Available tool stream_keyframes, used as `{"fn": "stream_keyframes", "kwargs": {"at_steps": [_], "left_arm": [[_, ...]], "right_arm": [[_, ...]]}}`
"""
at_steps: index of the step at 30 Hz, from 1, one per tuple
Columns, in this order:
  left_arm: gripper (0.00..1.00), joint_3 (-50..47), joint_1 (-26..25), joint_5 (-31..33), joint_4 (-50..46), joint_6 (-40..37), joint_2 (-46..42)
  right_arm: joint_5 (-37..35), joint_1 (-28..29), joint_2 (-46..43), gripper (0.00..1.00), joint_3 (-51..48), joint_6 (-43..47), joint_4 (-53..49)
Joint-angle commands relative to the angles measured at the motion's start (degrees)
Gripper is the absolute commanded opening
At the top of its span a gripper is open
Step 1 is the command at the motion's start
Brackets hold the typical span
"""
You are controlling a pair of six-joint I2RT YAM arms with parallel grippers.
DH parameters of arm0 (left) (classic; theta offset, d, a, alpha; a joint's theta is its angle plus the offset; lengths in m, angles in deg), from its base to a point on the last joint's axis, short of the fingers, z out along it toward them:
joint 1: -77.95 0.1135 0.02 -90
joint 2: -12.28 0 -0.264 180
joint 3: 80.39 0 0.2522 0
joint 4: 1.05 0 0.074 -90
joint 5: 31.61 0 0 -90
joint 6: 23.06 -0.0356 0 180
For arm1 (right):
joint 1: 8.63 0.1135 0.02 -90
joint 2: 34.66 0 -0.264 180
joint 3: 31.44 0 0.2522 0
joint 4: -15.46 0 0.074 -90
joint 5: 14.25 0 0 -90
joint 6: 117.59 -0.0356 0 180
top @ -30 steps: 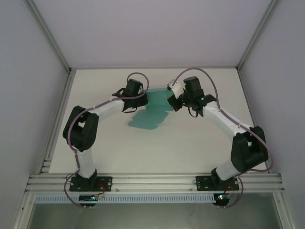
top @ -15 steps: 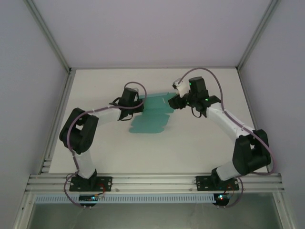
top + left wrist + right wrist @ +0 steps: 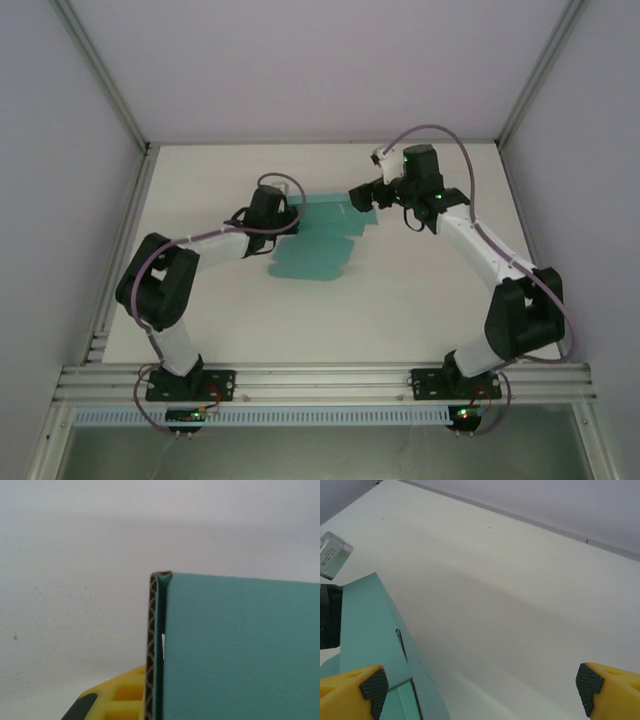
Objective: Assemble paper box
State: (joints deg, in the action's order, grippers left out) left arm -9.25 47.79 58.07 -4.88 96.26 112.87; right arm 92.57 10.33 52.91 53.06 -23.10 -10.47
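Table: white top (image 3: 400,300), with both arms bolted at its near edge.
Paper box: teal cardboard piece (image 3: 318,240) on the far middle of the table. It is not a closed box. Its near part lies flat on the table and its far strip runs across between the two grippers.
Box edge, left wrist view: a doubled-over teal panel (image 3: 240,650), its wavy inner layer showing along the fold, above the table.
Box, right wrist view: a teal panel (image 3: 370,630) rising tilted from the table, with a slit cut in it.
Left gripper: (image 3: 290,213) over the far table, left of centre, closed tight on the left end of the box's far strip. One yellow finger (image 3: 122,700) sits against the folded edge.
Right gripper: (image 3: 362,197) over the far table, right of centre, at the right end of the strip. Its jaws are spread wide (image 3: 480,685) with nothing between them, part of the box and bare table below.
Right fingers: the yellow left one (image 3: 355,685) sits just beside the teal panel. Whether they touch is unclear.
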Motion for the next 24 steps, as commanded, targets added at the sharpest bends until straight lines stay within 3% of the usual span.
{"fn": "stream_keyframes", "kwargs": {"at_steps": [1, 7, 13, 16, 19, 24], "left_arm": [[0.0, -1.19, -0.55, 0.61, 2.7, -0.93, -3.33], [0.0, -1.7, -0.54, -0.06, 3.89, 2.75, -5.25], [0.0, -0.31, -0.2, -3.64, 6.45, 7.67, -4.98], [0.0, 0.54, -0.13, -5.13, 6.48, 5.36, -4.95], [0.0, 1.63, 0.24, -4.68, 2.06, 1.63, -4.75], [0.0, -1.84, 2.89, -5.62, 0.06, 2.32, -5.34]], "right_arm": [[-0.29, 0.63, 2.36, 0.99, 2.2, -1.21, -2.64], [0.25, 2.57, 4.66, 0.99, 1.65, 3.5, -5.15], [2.98, 5.64, 5.48, 0.99, -1.44, 1.77, 0.56], [0.39, 7.22, 5.87, 0.93, -0.94, 0.12, 0.41], [1.57, 4.68, 3.6, 0.89, 1.0, -0.55, -1.44], [12.11, -2.37, -3.81, 0.99, 0.44, -2.81, -2.37]]}}
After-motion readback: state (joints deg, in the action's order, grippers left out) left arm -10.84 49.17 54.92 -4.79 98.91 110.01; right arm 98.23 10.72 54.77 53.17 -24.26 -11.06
